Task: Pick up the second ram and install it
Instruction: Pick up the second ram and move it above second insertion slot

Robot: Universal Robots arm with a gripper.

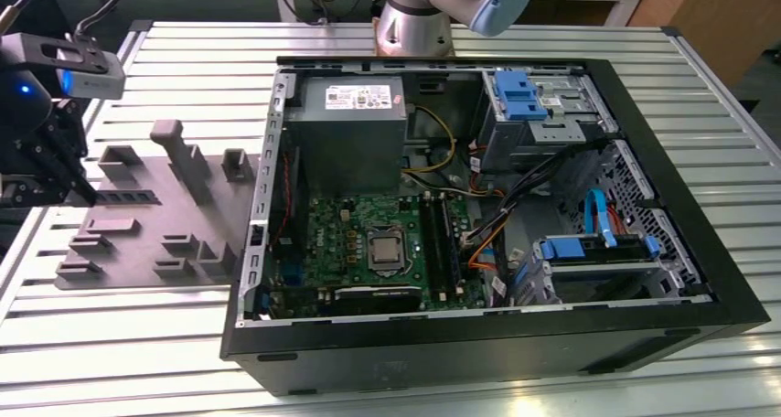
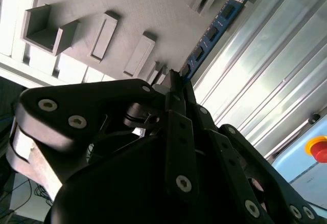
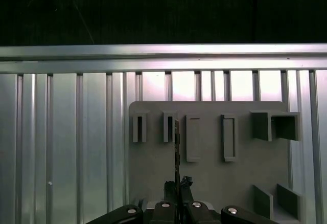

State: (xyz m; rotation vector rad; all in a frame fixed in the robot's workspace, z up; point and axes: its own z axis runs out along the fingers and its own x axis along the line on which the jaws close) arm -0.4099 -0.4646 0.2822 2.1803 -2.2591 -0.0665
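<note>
The second ram (image 1: 132, 197) is a thin blue-green stick held on edge over the grey tray (image 1: 146, 248), at the exterior view's left. My gripper (image 1: 76, 190) hangs over the tray's outer side, at the stick's near end. In the second wrist view the ram (image 2: 214, 29) runs away from the gripper (image 2: 175, 78), whose fingers close around its end. The first wrist view shows the ram (image 3: 177, 142) edge-on, rising from between the fingertips of the gripper (image 3: 178, 184) over the tray (image 3: 214, 178).
An open black computer case (image 1: 683, 280) lies on the slatted metal table (image 1: 123, 344), to the right of the tray in the exterior view. Its green motherboard (image 1: 347, 243) carries long black slots (image 1: 440, 243). The tray has several raised blocks (image 1: 189, 156). A red button (image 2: 318, 147) sits off the table.
</note>
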